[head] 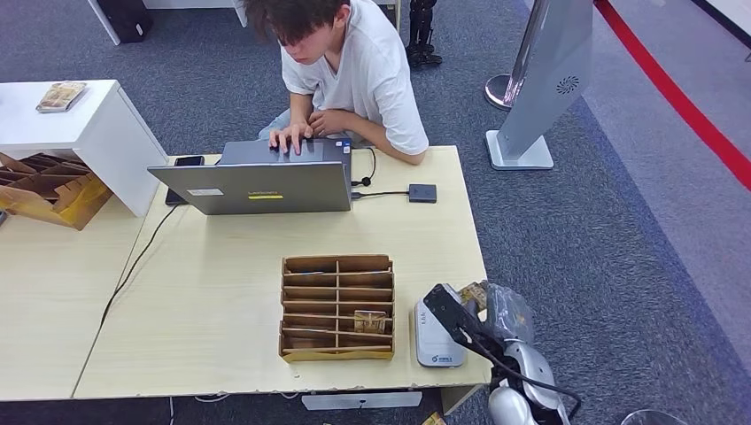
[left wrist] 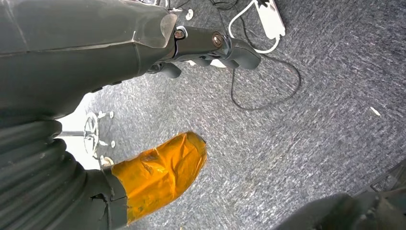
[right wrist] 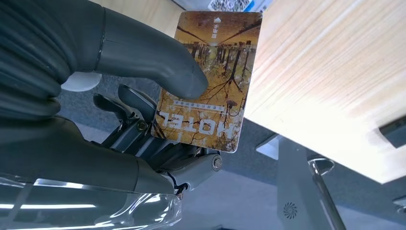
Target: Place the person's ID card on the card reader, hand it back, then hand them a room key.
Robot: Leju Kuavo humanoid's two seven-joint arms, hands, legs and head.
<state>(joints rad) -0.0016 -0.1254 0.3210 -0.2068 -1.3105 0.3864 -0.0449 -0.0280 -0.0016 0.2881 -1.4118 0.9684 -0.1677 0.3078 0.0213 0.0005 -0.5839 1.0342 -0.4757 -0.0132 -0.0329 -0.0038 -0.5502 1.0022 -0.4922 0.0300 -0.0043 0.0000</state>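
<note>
My right hand [head: 483, 310] is raised at the table's near right corner, just right of the white card reader [head: 436, 341]. It pinches a hotel room key card [right wrist: 210, 72] with an autumn tree print between the thumb [right wrist: 158, 62] and the darker fingers behind it. From above, the card [head: 474, 294] shows as a small brown patch at the hand. My left hand [left wrist: 95, 62] hangs over the grey carpet, its orange-taped thumb [left wrist: 160, 170] apart from the fingers, holding nothing. The person [head: 354, 71] sits across the table, both hands at a laptop [head: 266, 181].
A wooden slotted card holder [head: 336, 354] stands left of the reader, with one card [head: 371, 321] in a near right slot. A small dark box [head: 422, 193] and a phone [head: 187, 161] lie by the laptop. A grey kiosk [head: 540, 88] stands on the floor to the right.
</note>
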